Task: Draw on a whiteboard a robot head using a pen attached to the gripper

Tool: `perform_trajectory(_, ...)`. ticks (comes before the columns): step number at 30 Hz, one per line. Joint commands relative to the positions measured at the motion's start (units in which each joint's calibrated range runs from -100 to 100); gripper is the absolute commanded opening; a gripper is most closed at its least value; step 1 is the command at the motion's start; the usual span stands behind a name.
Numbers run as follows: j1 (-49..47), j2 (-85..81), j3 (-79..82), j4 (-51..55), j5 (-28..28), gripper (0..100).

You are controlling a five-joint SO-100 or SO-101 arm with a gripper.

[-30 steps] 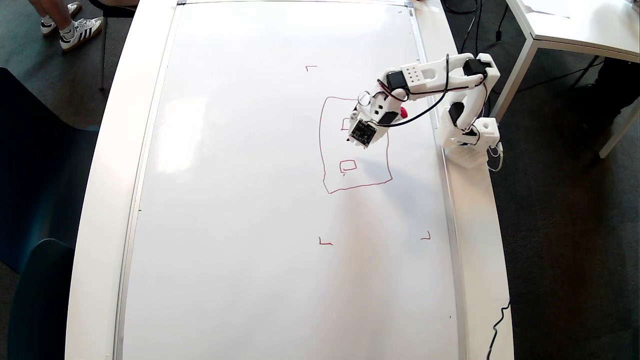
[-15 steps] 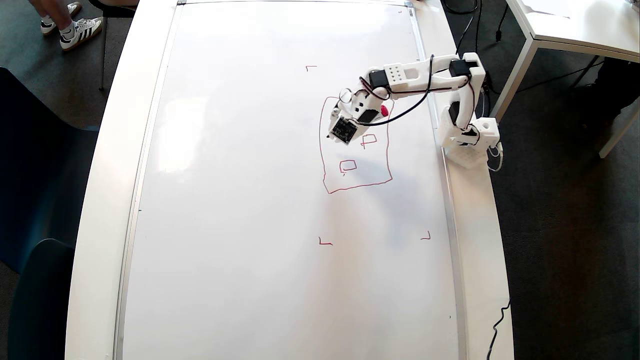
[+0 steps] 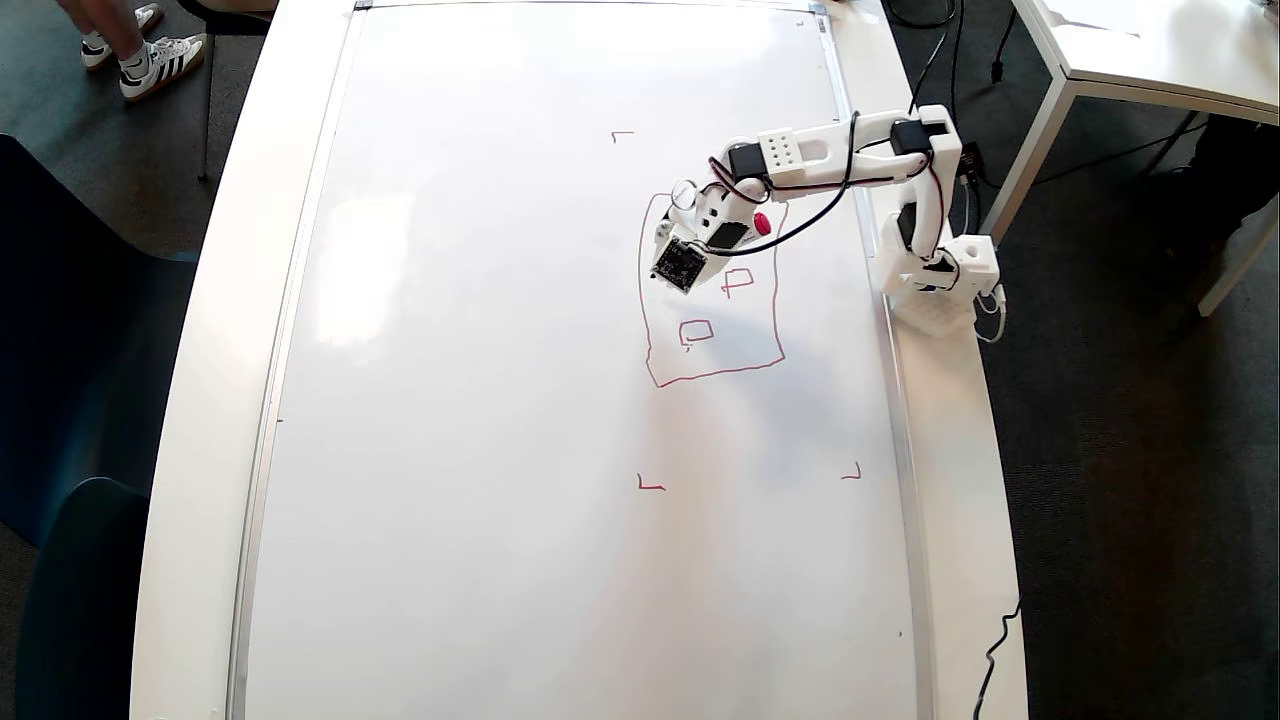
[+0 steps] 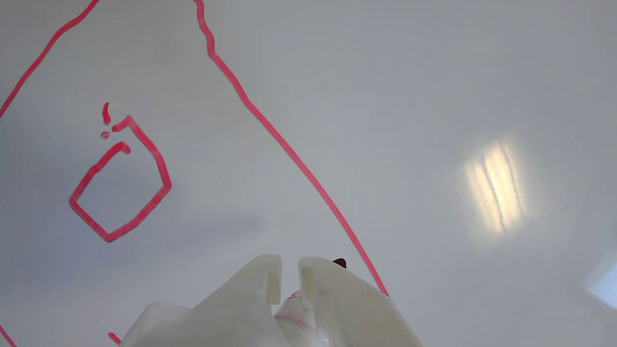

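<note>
In the overhead view the whiteboard (image 3: 480, 400) fills most of the table. The robot head (image 3: 777, 320) is a wobbly red outline with three small squares (image 3: 697, 332) inside, one hidden under the gripper. My gripper (image 3: 662, 270) hovers over the outline's upper left side, shut on the pen, whose red end (image 3: 762, 224) sticks out behind the wrist. In the wrist view the two white fingers (image 4: 262, 279) close around the pen (image 4: 295, 308), and its dark tip (image 4: 340, 262) sits just inside the red outline (image 4: 289, 149). One small square (image 4: 120, 188) lies to the left.
Small red corner marks (image 3: 651, 486) sit around the drawing area. The arm base (image 3: 940, 290) stands on the table's right rim beside the silver frame (image 3: 890, 330). Another table (image 3: 1150, 50) is at the top right, dark chairs (image 3: 60, 420) on the left, and a person's shoes (image 3: 160, 60) at the top left.
The gripper has moved left across the head, from its middle to its left side. This uncovered the right small square.
</note>
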Motion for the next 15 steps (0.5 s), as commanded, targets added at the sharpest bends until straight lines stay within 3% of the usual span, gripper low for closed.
perform_trajectory(1, 0.7, -0.3, -1.6, -2.8, 0.3, 1)
perform_trajectory(15, 1.0, 4.0, -3.3, -3.1, 0.3, 1)
